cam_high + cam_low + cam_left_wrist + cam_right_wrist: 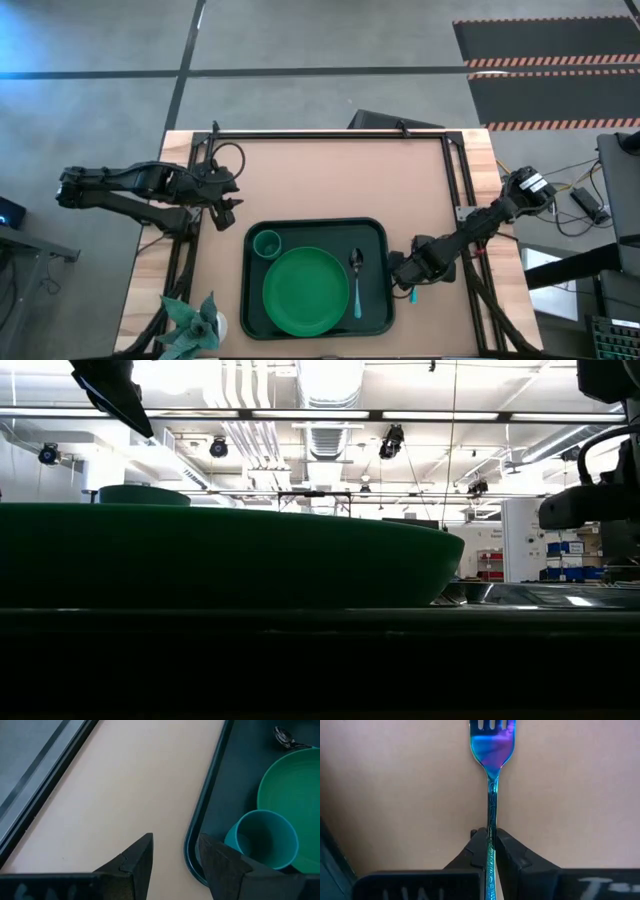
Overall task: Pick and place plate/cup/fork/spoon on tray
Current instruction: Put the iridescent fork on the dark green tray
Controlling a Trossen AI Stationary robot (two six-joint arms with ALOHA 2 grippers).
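Note:
The dark green tray (pixel 378 232) lies at the table's near middle. On it are the bright green plate (pixel 305 290), the small green cup (pixel 266 243) at its far left corner, and the spoon (pixel 356 280) along its right side. My right gripper (pixel 405 275) is just right of the tray's right rim, shut on the fork (pixel 492 750). The fork's tines (pixel 492 725) point away from the wrist camera, over the bare table. My left gripper (pixel 225 207) is open and empty, off the tray's far left corner (pixel 192 850). My right gripper pinches the fork's slim handle (pixel 491 827) between its two fingers, one on each side, below the neck. The head and tines stick out ahead of the fingertips. A light blue end of the handle (pixel 411 296) shows at the gripper's near side. Whether the fork is clear of the table, I cannot tell.
A small potted plant (pixel 195 320) stands at the table's near left corner. Black frame rails (pixel 455 170) run along the table's far and side edges. Bare tabletop lies beyond the tray. In the low view the plate's rim (pixel 220 560) fills the foreground.

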